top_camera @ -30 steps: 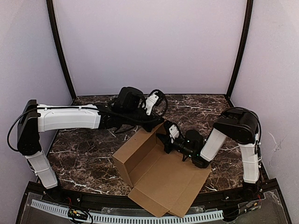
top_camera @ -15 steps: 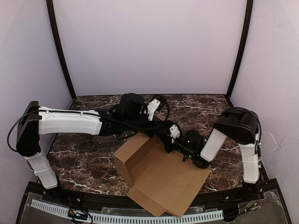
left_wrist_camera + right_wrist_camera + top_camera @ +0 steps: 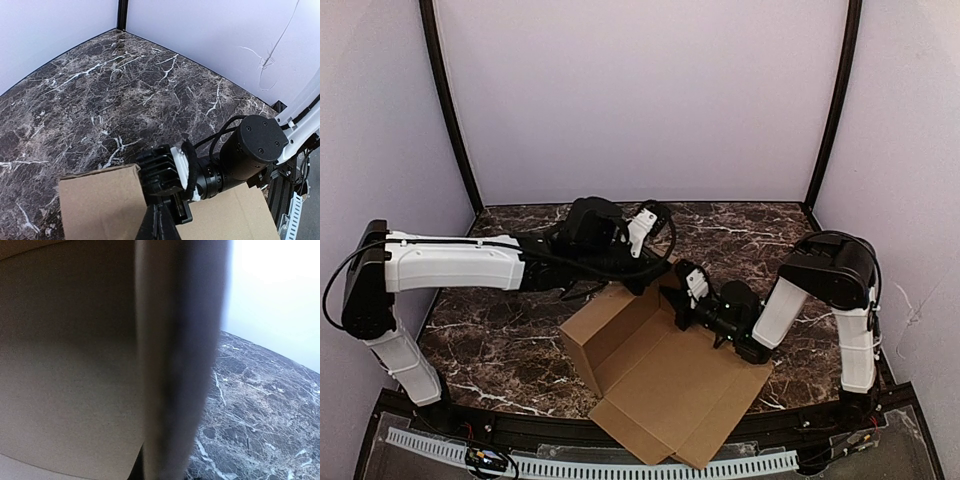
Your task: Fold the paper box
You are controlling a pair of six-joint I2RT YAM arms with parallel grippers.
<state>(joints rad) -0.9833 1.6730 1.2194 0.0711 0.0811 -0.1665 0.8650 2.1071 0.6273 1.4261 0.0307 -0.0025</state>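
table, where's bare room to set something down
Bare table shows along the back wall behind both arms, and at the left between the left arm and the paper box. The middle is crowded: the left gripper and right gripper work at the box's far edge.

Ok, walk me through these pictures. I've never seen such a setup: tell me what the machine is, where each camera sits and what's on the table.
These are two robot arms bolted at the near edge of a marble-patterned table. The wide picture looks down from above and behind them: left arm on the left, right arm on the right. The other two come from a small camera on each wrist. On the table lies the paper box, brown cardboard, partly folded: some walls stand, other flaps lie flat. The left end effector and the right end effector meet at its far corner. The right wrist view is mostly blurred cardboard. Whether either end effector actually grips cannot be told.
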